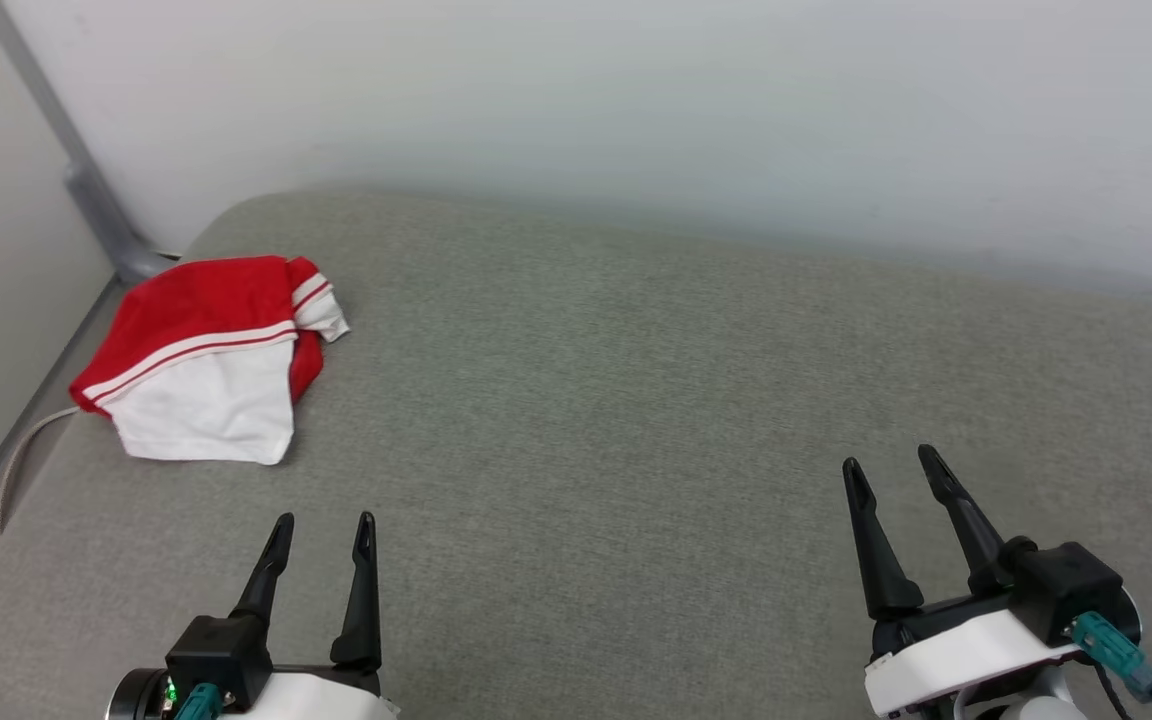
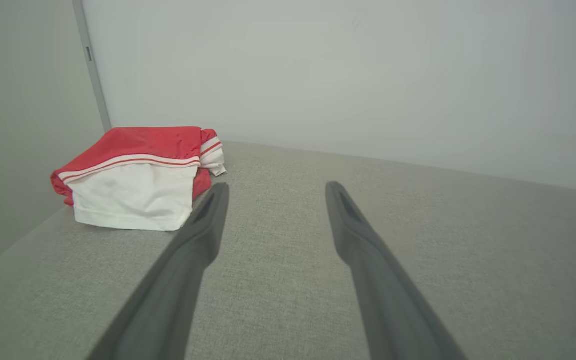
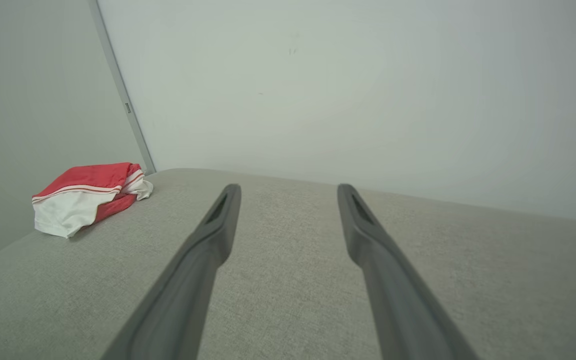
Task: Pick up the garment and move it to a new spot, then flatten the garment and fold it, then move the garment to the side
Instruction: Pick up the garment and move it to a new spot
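Observation:
The garment lies folded into a small red and white bundle at the far left of the grey padded surface, a white sleeve with red-white striped trim on top. In the left wrist view the garment sits just left of and beyond my fingers; in the right wrist view the garment is far to the left. My left gripper stands open near the front edge, below the bundle and apart from it. At the lower right my right gripper is open, nothing between its fingers.
A pale wall runs behind the surface. A grey metal post rises in the left corner just behind the garment. A pale cable hangs off the surface's left edge.

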{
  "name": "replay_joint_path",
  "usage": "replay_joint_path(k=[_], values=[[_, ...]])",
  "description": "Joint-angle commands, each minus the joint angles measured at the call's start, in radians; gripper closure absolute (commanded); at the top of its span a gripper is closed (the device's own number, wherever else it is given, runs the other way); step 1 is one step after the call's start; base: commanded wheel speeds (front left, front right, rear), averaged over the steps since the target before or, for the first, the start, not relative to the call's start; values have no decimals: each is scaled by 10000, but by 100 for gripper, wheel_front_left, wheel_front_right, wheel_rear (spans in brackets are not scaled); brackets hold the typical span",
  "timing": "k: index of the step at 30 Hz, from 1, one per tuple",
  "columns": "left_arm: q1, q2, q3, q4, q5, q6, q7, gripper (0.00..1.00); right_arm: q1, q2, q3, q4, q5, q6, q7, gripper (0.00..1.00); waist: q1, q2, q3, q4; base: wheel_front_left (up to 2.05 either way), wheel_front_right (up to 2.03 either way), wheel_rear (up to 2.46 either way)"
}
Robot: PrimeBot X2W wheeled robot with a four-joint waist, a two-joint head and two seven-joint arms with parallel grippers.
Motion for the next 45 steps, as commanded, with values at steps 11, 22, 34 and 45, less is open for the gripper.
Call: replay_joint_path(k=[11,22,34,45], values=[[290,-8,123,-40,372,-158,-30,0,177,13,307,117,221,-7,-23,0,0,0,-281,1876,0,0,0],[479,-7,32,-223,407,-66,-30,0,258,13,511,116,403,-7,-23,0,0,0,-473,2691,0,0,0],[426,-7,103,-151,336,-150,-30,0,134,13,607,72,348,-7,-21,0,0,0,-257,2804,0,0,0],[-628,267,592,407,-89,-582,-31,0,-435,12,391,-70,-401,-7,-21,0,0,0,1045,2048,0,0,0]])
